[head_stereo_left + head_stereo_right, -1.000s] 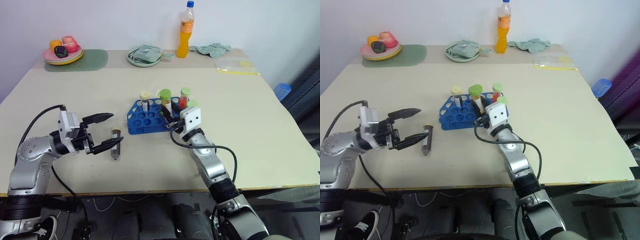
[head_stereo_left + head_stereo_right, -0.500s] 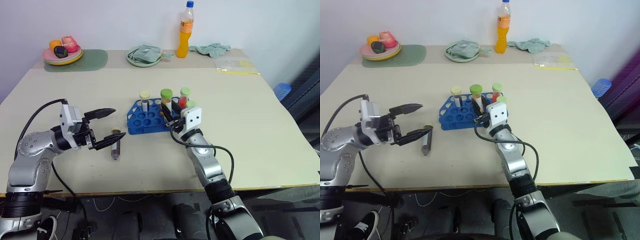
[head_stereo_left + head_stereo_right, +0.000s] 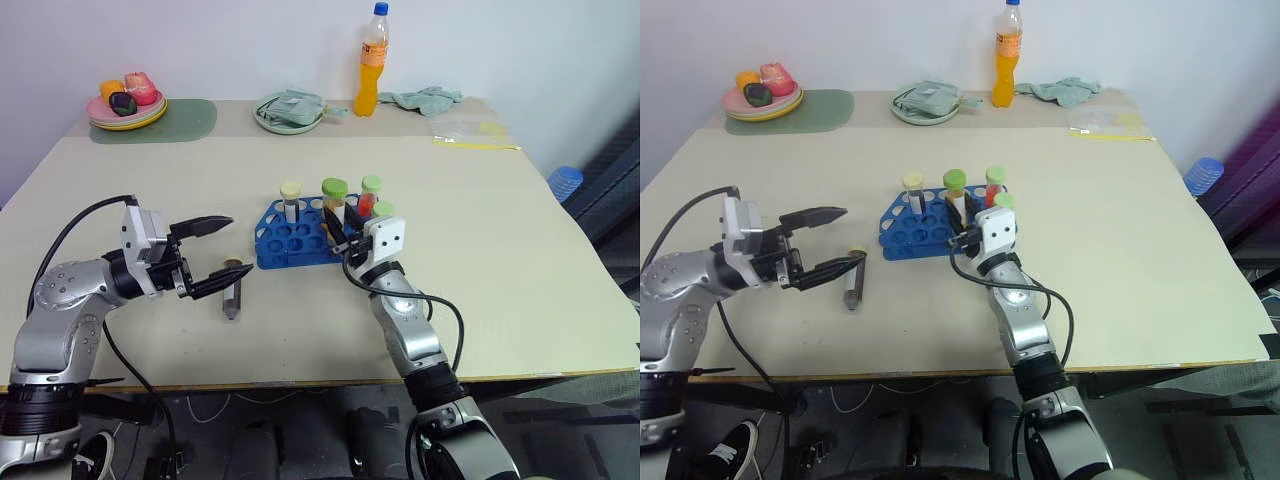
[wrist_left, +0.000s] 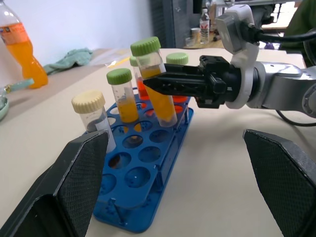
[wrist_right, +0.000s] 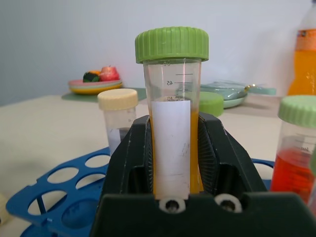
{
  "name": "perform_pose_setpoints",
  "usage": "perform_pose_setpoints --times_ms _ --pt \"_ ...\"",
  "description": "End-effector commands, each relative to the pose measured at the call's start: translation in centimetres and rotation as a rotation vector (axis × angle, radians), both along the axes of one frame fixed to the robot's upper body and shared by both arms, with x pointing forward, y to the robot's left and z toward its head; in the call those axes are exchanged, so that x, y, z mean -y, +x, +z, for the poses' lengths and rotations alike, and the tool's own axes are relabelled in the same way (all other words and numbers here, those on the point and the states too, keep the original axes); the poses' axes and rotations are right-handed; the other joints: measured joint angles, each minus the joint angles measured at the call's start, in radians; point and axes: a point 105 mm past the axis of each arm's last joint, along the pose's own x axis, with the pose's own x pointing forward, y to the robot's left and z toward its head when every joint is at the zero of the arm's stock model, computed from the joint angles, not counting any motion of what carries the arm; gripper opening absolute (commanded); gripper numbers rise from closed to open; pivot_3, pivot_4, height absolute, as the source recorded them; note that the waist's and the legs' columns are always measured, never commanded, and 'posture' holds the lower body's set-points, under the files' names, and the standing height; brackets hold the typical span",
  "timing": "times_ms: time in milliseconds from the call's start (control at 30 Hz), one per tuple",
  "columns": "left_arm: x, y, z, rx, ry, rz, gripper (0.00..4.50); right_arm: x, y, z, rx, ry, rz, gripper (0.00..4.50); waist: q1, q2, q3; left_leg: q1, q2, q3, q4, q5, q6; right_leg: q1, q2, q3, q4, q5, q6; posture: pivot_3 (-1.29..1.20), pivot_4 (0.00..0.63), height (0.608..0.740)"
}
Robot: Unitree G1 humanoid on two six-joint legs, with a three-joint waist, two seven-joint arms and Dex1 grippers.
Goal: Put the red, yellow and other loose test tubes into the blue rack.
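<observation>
The left end effector (image 3: 222,256) is sitting closer to the rack (image 3: 290,238), fingers spread. The right end effector (image 5: 174,148) is pinching a green-capped tube (image 5: 172,98) over the blue rack.

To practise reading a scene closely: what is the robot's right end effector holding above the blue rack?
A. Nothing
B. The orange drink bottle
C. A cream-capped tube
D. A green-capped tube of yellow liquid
D: the right end effector is shut on the green-capped tube of yellow liquid, held over the blue rack.
</observation>
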Motion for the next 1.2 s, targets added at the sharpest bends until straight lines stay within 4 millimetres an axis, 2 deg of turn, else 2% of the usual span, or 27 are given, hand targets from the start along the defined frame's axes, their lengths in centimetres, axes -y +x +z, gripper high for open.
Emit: perform_pose_setpoints --times_ms 33,300,333,400,500,533,633,767,900,1033,1100,1200 --pt "-0.1 -0.4 1.3 0.046 0.007 -0.008 4.5 0.9 0.2 -0.2 -0.005 0.058 -0.04 0.74 0.0 0.0 0.0 0.0 0.0 0.0 0.0 0.0 0.0 0.0 0.0 0.0 0.0 0.0 0.0 0.0 0.15 0.74" --pt "-0.5 0.0 1.4 0.043 0.017 -0.011 4.5 1.5 0.2 -0.8 -0.012 0.084 -0.05 0.74 0.0 0.0 0.0 0.0 0.0 0.0 0.0 0.0 0.0 0.0 0.0 0.0 0.0 0.0 0.0 0.0 0.15 0.74" --pt "-0.5 0.0 1.3 0.042 0.017 -0.011 4.5 1.6 0.1 -0.7 -0.004 0.081 -0.044 1.78 0.0 0.0 0.0 0.0 0.0 0.0 0.0 0.0 0.0 0.0 0.0 0.0 0.0 0.0 0.0 0.0 0.15 0.74" --pt "-0.6 0.1 1.2 0.041 0.018 -0.012 4.5 1.8 0.1 -0.5 0.007 0.077 -0.045 2.67 0.0 0.0 0.0 0.0 0.0 0.0 0.0 0.0 0.0 0.0 0.0 0.0 0.0 0.0 0.0 0.0 0.15 0.74" --pt "-0.4 0.1 0.9 0.045 0.009 -0.018 4.5 2.3 -0.6 0.5 0.085 -0.025 -0.02 4.23 0.001 0.001 0.0 0.0 0.0 0.0 0.0 0.0 0.0 0.0 0.0 0.0 0.0 0.001 0.002 0.0 0.15 0.74" --pt "-0.4 0.2 0.7 0.046 0.009 -0.019 4.5 2.7 -0.9 0.6 0.091 -0.043 -0.011 4.45 0.001 0.001 0.0 0.0 0.0 0.0 0.0 0.0 0.0 0.0 0.0 0.0 0.0 0.001 0.002 0.0 0.15 0.74" --pt "-0.5 0.2 0.4 0.046 0.002 -0.017 4.5 3.4 -2.2 0.7 0.08 -0.105 0.059 4.45 0.002 0.0 0.0 0.0 -0.001 0.0 0.0 0.0 0.0 0.0 -0.001 0.0 0.0 0.001 0.001 0.0 0.15 0.74" --pt "-0.6 0.2 0.0 0.046 -0.008 -0.013 4.5 5.1 -5.1 1.8 0.1 -0.209 0.141 4.45 0.002 0.001 0.0 0.0 0.0 0.0 0.0 0.0 0.0 0.0 0.0 0.0 0.0 0.0 0.001 0.0 0.15 0.74" --pt "-0.6 0.3 -0.3 0.051 -0.003 -0.011 4.5 6.6 -6.8 2.7 0.079 -0.274 0.18 4.45 0.0 0.001 0.0 0.001 0.0 0.001 0.0 0.0 0.0 0.0 0.001 0.001 0.0 0.0 0.0 0.0 0.15 0.74" --pt "-0.9 0.4 -0.5 0.042 0.005 0.017 4.5 8.5 -9.2 2.2 -0.058 -0.441 0.373 4.45 0.007 0.001 0.001 0.003 0.0 0.001 0.0 0.0 0.0 0.003 0.001 0.001 0.0 0.0 0.0 0.0 0.15 0.74" --pt "-1.5 0.4 -0.7 0.02 0.016 0.045 4.5 9.0 -10.4 2.8 -0.106 -0.496 0.487 4.45 0.009 0.001 0.001 0.003 0.0 0.001 0.0 0.0 0.0 0.004 0.0 0.002 -0.002 -0.001 -0.001 0.0 0.15 0.74" --pt "-2.2 0.0 -1.3 -0.042 0.049 0.08 4.5 9.6 -11.9 5.5 -0.091 -0.536 0.643 4.45 0.002 0.0 0.001 0.004 0.0 0.001 0.0 0.0 0.0 0.004 0.001 0.002 -0.002 -0.001 -0.001 0.0 0.15 0.74"
